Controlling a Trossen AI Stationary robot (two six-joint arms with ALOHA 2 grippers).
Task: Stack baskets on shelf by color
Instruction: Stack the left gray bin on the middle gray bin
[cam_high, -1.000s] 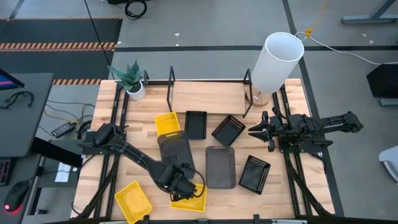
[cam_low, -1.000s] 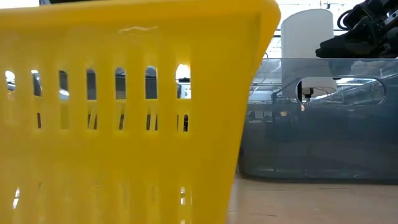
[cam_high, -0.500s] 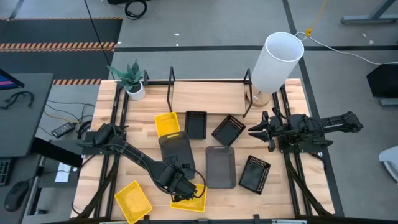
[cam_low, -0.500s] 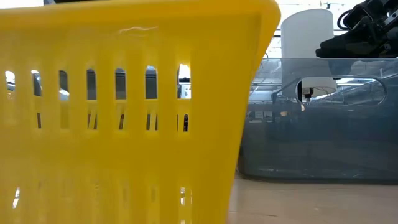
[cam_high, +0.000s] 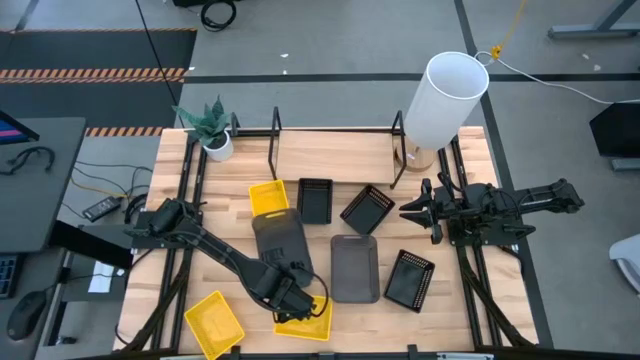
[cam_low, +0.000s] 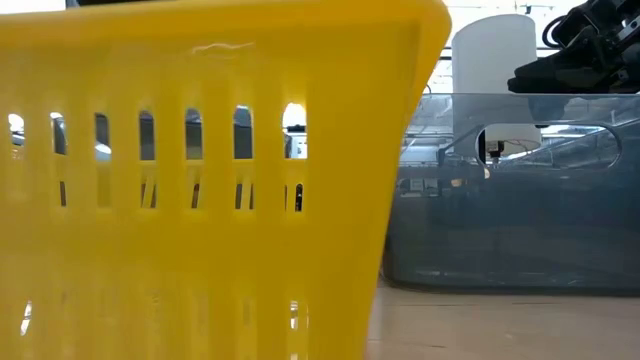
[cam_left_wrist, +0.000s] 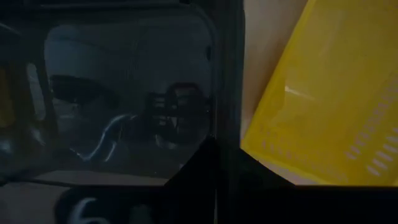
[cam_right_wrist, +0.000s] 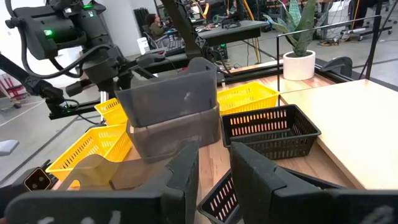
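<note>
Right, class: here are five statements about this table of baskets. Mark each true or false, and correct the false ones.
1. Three yellow baskets are on the table. True: one, another, a third.
2. The left gripper is at the shelf. False: it is at the near-edge yellow basket.
3. The shelf holds a stack of baskets. False: it holds none.
4. The right gripper carries a black basket. False: it holds nothing.
5. A potted plant stands at a far corner. True.

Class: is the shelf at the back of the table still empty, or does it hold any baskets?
Empty: the shelf shows only bare tabletop between its posts, and the baskets all lie in front of it.
</note>
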